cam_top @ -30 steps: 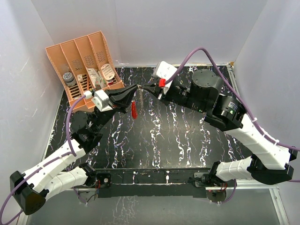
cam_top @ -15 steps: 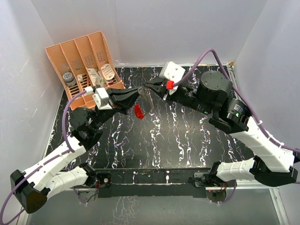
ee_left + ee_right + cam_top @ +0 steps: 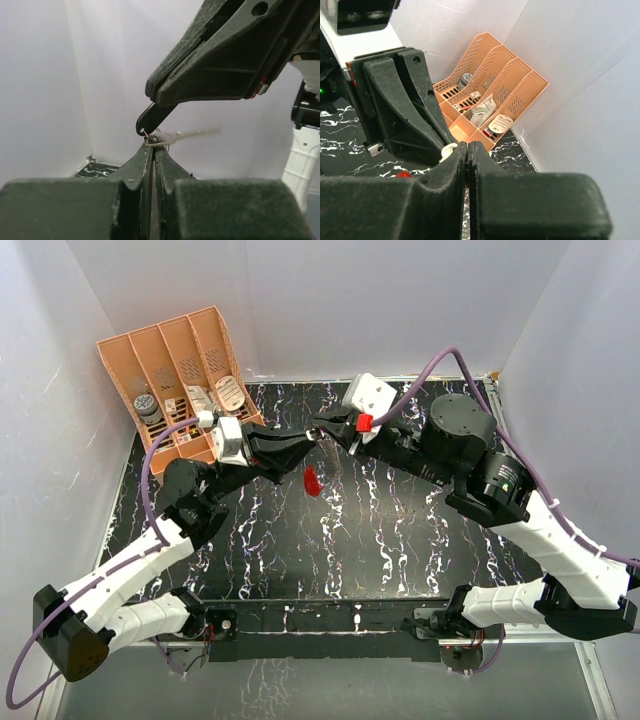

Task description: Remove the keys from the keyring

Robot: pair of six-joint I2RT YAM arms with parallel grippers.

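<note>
On the left, the peach organiser [image 3: 170, 370] stands at the far corner of the counter [image 3: 400, 540] and has no part in this job.

The left end effector [image 3: 303, 447] reaches in from the left, up in the air. Its two fingers are pressed tight together. In the left wrist view a thin wire loop sits pinched right at their tips. That loop is part of the keyring [image 3: 311, 481], and its red tag hangs just under the tips, a bit tilted, above the counter.

A thin pale bit pokes out sideways from the loop, pointing away to the right. It is blurry, but I think it is the key [image 3: 192, 134].

The right end effector [image 3: 322, 430] comes in from the right, and its tip meets the loop nose to nose with the left one. Its fingers are squeezed together too. I cannot tell if they nip the loop or the key.

The key lies on the right arm's side, so that arm is nearer. I think the left one should hold firm while the right one works the key off, sliding it along the wire
</note>
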